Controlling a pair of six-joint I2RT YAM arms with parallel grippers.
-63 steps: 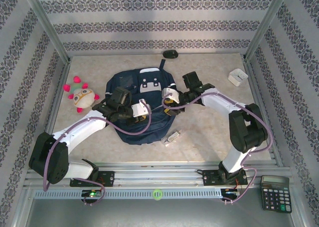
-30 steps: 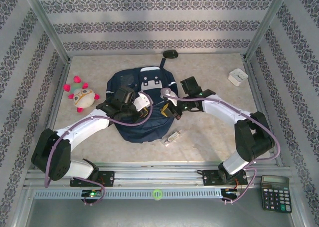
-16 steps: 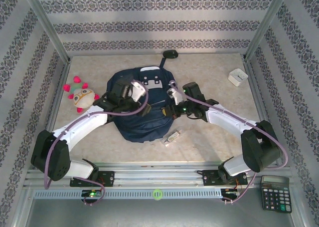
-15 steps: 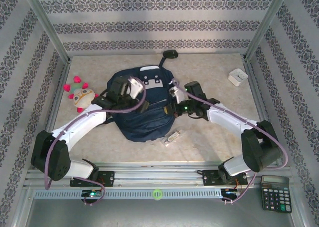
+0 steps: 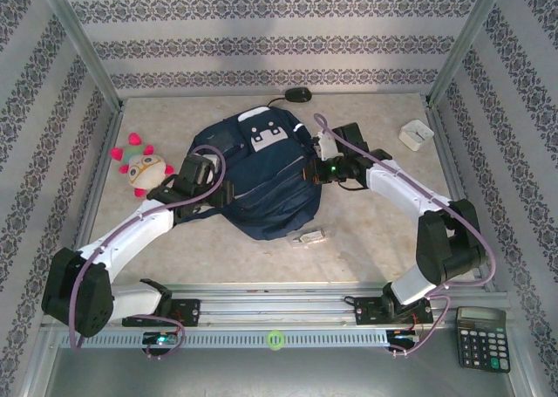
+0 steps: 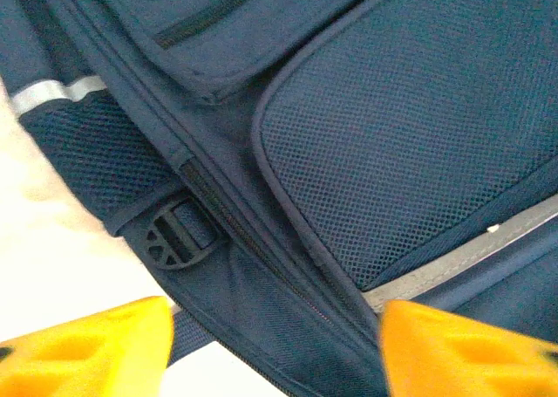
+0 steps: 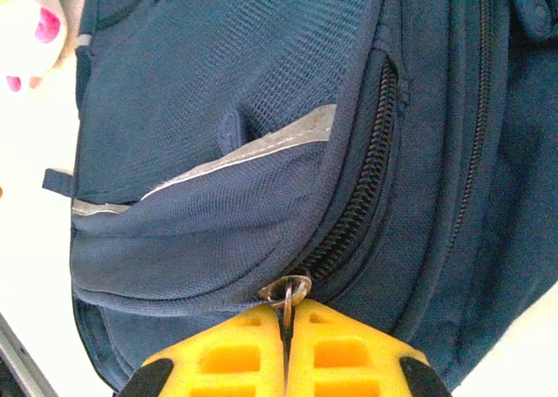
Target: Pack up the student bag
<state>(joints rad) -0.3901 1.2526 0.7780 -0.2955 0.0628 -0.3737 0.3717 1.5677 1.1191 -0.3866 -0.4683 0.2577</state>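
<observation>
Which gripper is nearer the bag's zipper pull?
Right. The right gripper is shut on the zipper pull on the right side of the student bag; the left gripper hangs open over its left edge, beside a buckle.

My right claw [image 7: 285, 317] pinches the zipper pull [image 7: 293, 290] on the navy student bag [image 7: 218, 109], its yellow fingers pressed tight together.

The surface [image 5: 375, 231] is a pale beige slab with a light marbled pattern, closed on three sides by walls [image 5: 261, 44] of grey wallpaper with dark ornamental bands. Slim metal posts [image 5: 80, 48] stand at the far corners. An aluminium rail [image 5: 279, 303] runs along the near edge, and the light is even and soft.
</observation>
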